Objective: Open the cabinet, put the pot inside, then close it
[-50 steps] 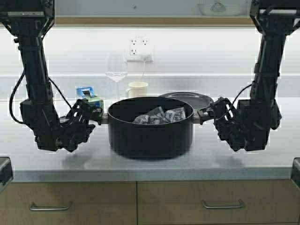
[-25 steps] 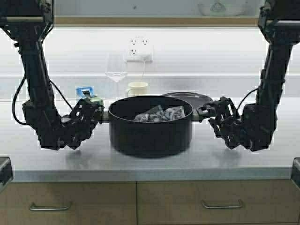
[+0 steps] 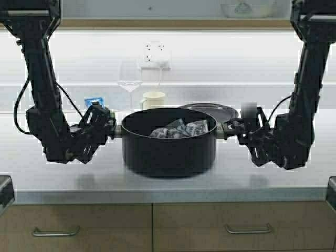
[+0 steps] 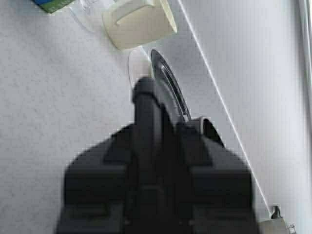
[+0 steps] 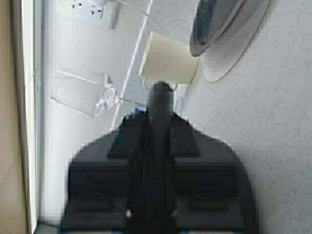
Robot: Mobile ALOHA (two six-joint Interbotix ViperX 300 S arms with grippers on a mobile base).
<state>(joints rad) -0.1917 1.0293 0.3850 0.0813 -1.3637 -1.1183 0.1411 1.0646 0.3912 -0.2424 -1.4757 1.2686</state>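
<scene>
While both end effectors are clamped on its loop handles, pot (image 3: 169, 140): left end effector (image 3: 108, 129) at 9 o'clock, right end effector (image 3: 231, 129) at 3 o'clock, on worktop (image 3: 168, 184).

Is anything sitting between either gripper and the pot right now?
No. The left gripper and right gripper are each at a side handle of the pot. The mug and wine glass stand behind it.

Bright under-cabinet glare washes out the white backsplash wall (image 3: 210, 58) across the upper frame, soft shadows under the matte-black round pot (image 3: 169, 143), wrist views blurred on near dark grippers.
</scene>
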